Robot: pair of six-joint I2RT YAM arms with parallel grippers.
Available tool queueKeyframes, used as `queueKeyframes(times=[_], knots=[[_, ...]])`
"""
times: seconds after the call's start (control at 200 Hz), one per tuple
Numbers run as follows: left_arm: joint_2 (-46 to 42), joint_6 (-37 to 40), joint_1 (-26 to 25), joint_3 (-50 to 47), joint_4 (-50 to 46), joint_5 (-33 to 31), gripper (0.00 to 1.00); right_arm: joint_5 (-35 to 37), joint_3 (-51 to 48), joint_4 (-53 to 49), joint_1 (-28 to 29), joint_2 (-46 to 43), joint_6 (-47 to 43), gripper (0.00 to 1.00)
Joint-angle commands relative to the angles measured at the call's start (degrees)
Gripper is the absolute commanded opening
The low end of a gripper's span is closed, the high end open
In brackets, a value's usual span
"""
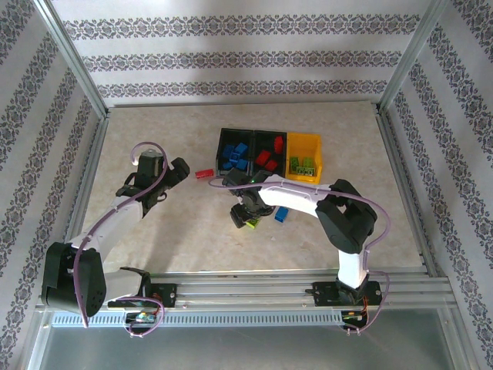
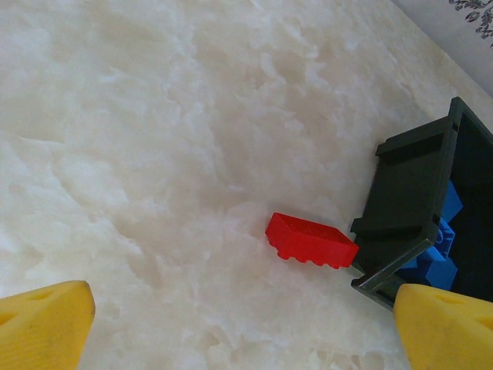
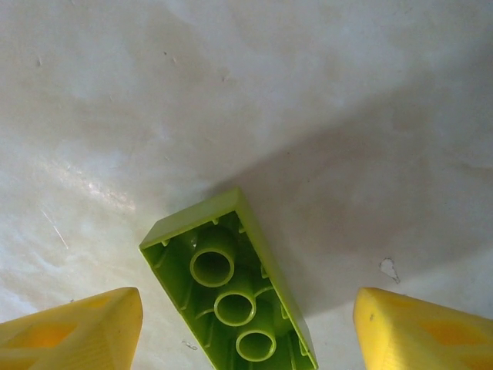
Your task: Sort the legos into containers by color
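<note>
A lime green lego lies upside down on the table between the yellow fingertips of my right gripper. The jaws are open, with a gap on each side of it. From above, that gripper hangs over the green brick, and a blue lego lies just to its right. My left gripper is open over bare table, and a red lego lies ahead of it beside the left black bin. From above, the containers hold blue, red and green bricks.
The three joined bins stand at the middle back of the marble table. Metal frame rails run along both sides and the front edge. Open tabletop lies to the left of the left arm and behind the bins.
</note>
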Motion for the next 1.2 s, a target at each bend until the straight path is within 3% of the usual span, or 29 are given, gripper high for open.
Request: queueKeyframes(times=[0.0, 0.335, 0.65, 1.194], knots=[[-0.04, 0.82, 0.93, -0.40, -1.54, -0.19, 1.00, 1.78, 1.73, -1.93, 0.75, 1.37, -0.87, 0.72], [0.11, 0.64, 1.18, -0.67, -1.40, 0.10, 1.00, 3.07, 2.43, -2.19, 1.54, 4.97, -1.39, 0.65], [0.30, 0.55, 1.37, -0.66, -1.27, 0.36, 1.00, 4.11, 2.52, -2.28, 1.96, 5.93, -1.31, 0.40], [-0.79, 1.11, 1.59, -0.90, -2.22, -0.25, 1.00, 10.76, 4.19, -3.28, 0.65, -5.24, -0.17, 0.36]])
